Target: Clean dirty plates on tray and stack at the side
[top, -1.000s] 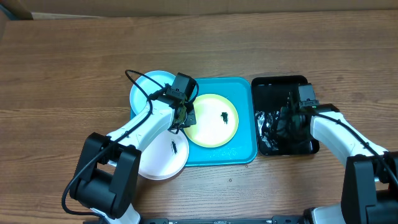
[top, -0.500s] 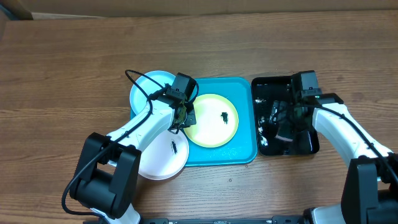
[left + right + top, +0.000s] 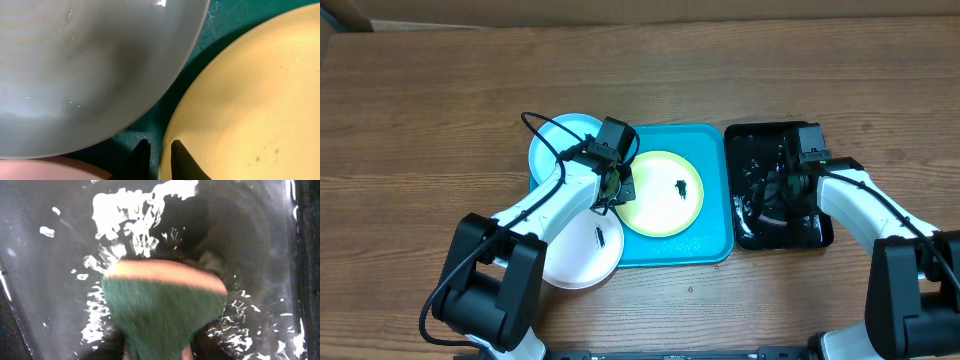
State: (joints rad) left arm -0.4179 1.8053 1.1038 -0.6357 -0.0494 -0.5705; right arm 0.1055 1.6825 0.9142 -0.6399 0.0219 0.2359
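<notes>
The yellow-green plate (image 3: 665, 195) lies on the turquoise tray (image 3: 710, 245) and bears a small dark smear. My left gripper (image 3: 617, 182) is shut on that plate's left rim; in the left wrist view one finger (image 3: 141, 160) sits outside the rim and the other inside, on the yellow plate (image 3: 250, 100). The pale blue plate (image 3: 560, 145) overlaps the tray's left edge. The white plate (image 3: 578, 255), also smeared, overhangs the tray's front edge. My right gripper (image 3: 782, 192) is down in the black tray, opening around a green sponge (image 3: 165, 305) that narrows between its fingers.
The glossy black tray (image 3: 745, 140) stands right of the turquoise tray, its wet bottom (image 3: 65, 255) glinting. Bare wooden table (image 3: 440, 100) surrounds everything. The pale blue plate (image 3: 90, 65) fills the upper left of the left wrist view.
My right gripper opened and shifted a little inside the black tray. The left arm and the plates have not moved.
</notes>
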